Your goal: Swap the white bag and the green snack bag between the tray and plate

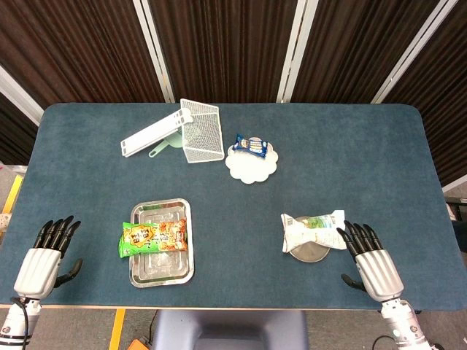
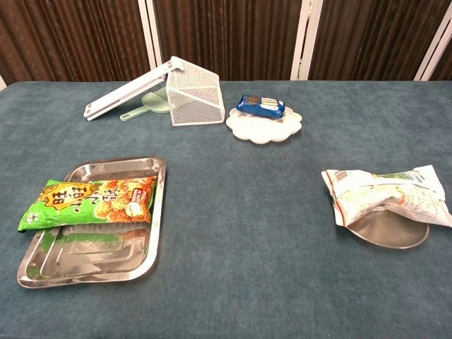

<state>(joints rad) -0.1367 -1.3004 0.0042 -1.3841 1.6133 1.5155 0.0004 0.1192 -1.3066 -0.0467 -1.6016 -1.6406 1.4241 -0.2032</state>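
Observation:
The green snack bag (image 1: 154, 238) (image 2: 90, 203) lies across the steel tray (image 1: 162, 270) (image 2: 92, 260) at the front left. The white bag (image 1: 312, 230) (image 2: 385, 195) rests on the small metal plate (image 1: 307, 253) (image 2: 390, 231) at the front right. My left hand (image 1: 45, 256) hovers above the table left of the tray, fingers spread, holding nothing. My right hand (image 1: 371, 261) hovers just right of the white bag, fingers spread and empty, fingertips close to the bag's end. Neither hand shows in the chest view.
At the back stand a white wire basket (image 1: 201, 130) (image 2: 195, 99) on its side, a white slatted rack (image 1: 152, 135) (image 2: 128, 94) and a pale green spoon (image 1: 166, 147) (image 2: 145, 106). A blue snack pack (image 1: 250, 146) (image 2: 260, 106) lies on a white scalloped plate (image 1: 252, 166) (image 2: 265, 128).

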